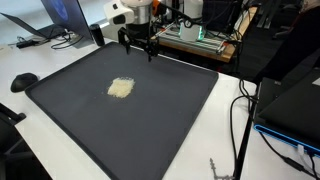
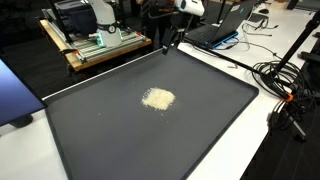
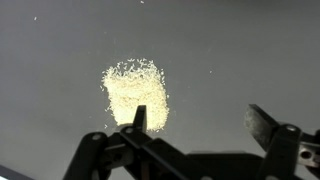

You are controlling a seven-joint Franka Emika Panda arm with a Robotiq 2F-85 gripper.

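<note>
A small heap of pale yellow grains (image 1: 121, 88) (image 2: 158, 98) (image 3: 136, 93) lies on a large dark grey mat (image 1: 150, 130) (image 2: 100, 140). My gripper (image 1: 140, 44) (image 2: 168, 44) (image 3: 201, 121) hangs above the mat's far edge, well away from the heap, and is open with nothing between its black fingers (image 3: 262, 125). In the wrist view the heap sits beyond the left fingertip, and a few stray grains dot the mat around it.
A wooden board with electronics (image 1: 200, 38) (image 2: 95, 45) stands behind the mat. Laptops (image 1: 62, 20) (image 2: 228, 22) and black cables (image 1: 240, 110) (image 2: 285, 80) lie on the white table (image 1: 20, 65) around the mat. A black mouse (image 1: 23, 81) sits beside the mat.
</note>
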